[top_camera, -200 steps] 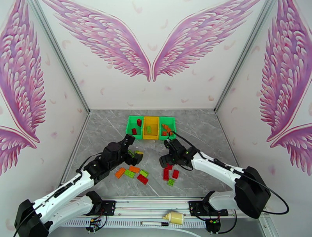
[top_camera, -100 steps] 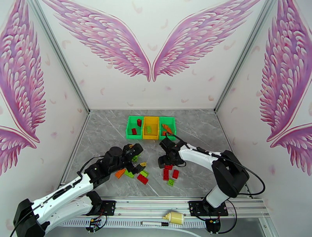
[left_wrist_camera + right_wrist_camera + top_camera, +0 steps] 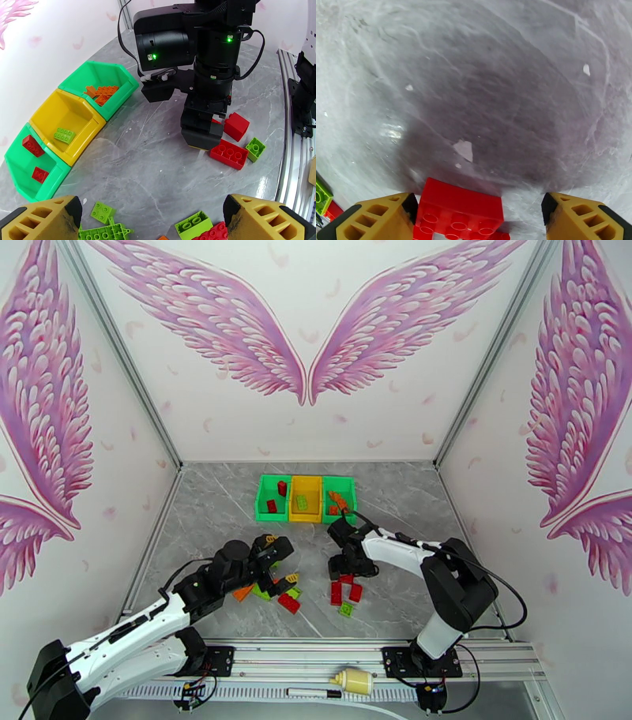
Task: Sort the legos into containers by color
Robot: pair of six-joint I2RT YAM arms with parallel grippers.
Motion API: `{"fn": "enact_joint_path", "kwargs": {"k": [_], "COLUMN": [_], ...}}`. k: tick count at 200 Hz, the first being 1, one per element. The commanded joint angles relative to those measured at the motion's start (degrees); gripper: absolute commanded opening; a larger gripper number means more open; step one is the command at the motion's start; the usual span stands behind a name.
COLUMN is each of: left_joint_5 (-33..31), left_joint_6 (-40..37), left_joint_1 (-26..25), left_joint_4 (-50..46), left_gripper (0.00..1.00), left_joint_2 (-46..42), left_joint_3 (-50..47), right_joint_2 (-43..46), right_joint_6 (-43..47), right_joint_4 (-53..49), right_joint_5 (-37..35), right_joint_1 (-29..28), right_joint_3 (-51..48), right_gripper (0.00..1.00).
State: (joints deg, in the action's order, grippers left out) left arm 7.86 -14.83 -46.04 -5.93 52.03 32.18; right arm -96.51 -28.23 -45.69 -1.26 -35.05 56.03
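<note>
Red studded brick [image 3: 460, 205], veined marble [image 3: 493, 98]

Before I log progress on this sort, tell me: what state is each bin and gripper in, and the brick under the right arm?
left green bin: holds two red bricks.
yellow bin: holds one lime brick.
right green bin: holds several orange bricks.
left gripper: open, empty, above loose bricks.
right gripper: open, astride a red brick, not gripping.
red brick: lying on the table, ungripped.

glossy studded plastic legos [image 3: 227, 153], smooth shiny plastic containers [image 3: 75, 112], polished marble-look table top [image 3: 150, 169]
</note>
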Motion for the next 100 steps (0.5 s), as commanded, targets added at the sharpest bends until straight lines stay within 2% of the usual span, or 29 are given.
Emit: {"fn": "enact_joint_path", "kwargs": {"k": [1, 32, 68, 100], "left_joint_5": [0.43, 0.36, 0.23, -0.25], "left_joint_6": [-0.55, -0.62, -0.81, -0.44], "left_joint_1": [-0.58, -0.83, -0.92, -0.9], "left_joint_4": [1.27, 1.56, 1.1, 0.86], "left_gripper": [0.99, 0.99, 0.99, 0.99], "left_joint_2": [0.57, 0.75, 0.54, 0.29], "left_joint_3": [-0.72, -0.68, -0.63, -0.63], "right_joint_2": [2.22, 1.94, 2.08, 3.27], "right_joint_6": [-1.35, -1.56, -1.65, -1.42], "right_joint_4": [-0.81, -0.37, -0.19, -0.1], "right_joint_5": [0.6, 1.26, 0.93, 0.52], "right_joint_1": [1.02, 1.39, 1.46, 1.52], "right_joint_3": [-1.44, -1.71, -1.71, -1.46], "right_gripper": [0.8, 0.7, 0.54, 0.48]}}
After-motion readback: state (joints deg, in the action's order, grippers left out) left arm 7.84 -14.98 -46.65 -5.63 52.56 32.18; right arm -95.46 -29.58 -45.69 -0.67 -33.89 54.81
